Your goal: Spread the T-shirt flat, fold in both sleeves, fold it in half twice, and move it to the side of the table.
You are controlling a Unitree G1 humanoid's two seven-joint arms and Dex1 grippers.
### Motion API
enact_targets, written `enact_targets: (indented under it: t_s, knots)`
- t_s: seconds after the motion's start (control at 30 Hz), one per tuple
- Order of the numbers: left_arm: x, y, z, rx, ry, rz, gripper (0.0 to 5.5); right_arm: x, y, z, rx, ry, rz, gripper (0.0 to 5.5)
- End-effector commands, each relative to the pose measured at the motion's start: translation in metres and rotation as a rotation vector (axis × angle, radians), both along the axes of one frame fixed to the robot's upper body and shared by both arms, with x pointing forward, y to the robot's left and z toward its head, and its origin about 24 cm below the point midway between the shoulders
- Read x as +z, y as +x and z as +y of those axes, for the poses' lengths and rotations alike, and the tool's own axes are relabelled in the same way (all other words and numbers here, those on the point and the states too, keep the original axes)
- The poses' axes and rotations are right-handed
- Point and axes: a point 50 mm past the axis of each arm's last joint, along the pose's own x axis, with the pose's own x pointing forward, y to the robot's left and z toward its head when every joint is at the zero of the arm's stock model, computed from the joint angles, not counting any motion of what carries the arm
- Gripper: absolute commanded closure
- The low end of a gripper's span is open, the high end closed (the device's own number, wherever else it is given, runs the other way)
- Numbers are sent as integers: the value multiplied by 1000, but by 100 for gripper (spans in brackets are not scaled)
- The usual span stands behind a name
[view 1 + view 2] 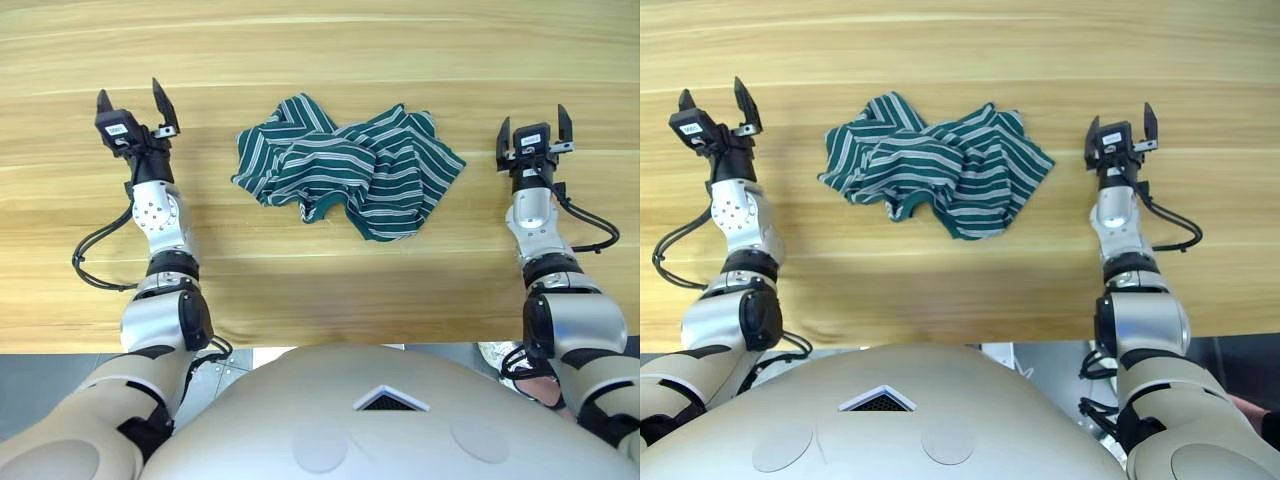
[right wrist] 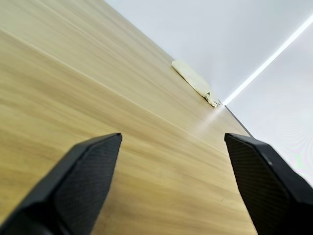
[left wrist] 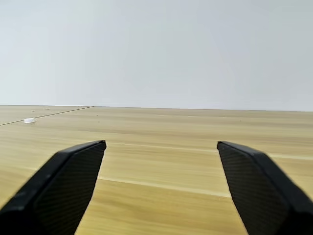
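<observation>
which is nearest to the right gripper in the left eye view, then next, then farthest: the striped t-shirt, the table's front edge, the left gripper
From the right gripper:
1. green striped T-shirt, crumpled just to its left at the table's middle.
2. table's front edge, back toward the robot.
3. left gripper, across the table on the shirt's other side.
</observation>
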Motion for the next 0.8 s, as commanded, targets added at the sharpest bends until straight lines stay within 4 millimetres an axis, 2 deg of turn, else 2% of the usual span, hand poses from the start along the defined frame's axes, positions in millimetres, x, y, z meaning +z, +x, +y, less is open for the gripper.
enact_targets:
  t_s: [0.03, 0.27, 0.53, 0.8]
  knots:
    - [2, 0, -2, -4, 41, -9, 125, -10, -6, 4, 16, -8, 43, 161]
    - [0, 0, 0, 36, 51, 14, 125, -10, -6, 5, 22, -20, 41, 161]
    - [0, 1, -6, -47, -28, -11, 125, -11, -7, 10, 58, -60, 42, 161]
    - [4, -2, -10, -66, 17, -51, 125, -15, -10, 15, 98, -131, 52, 161]
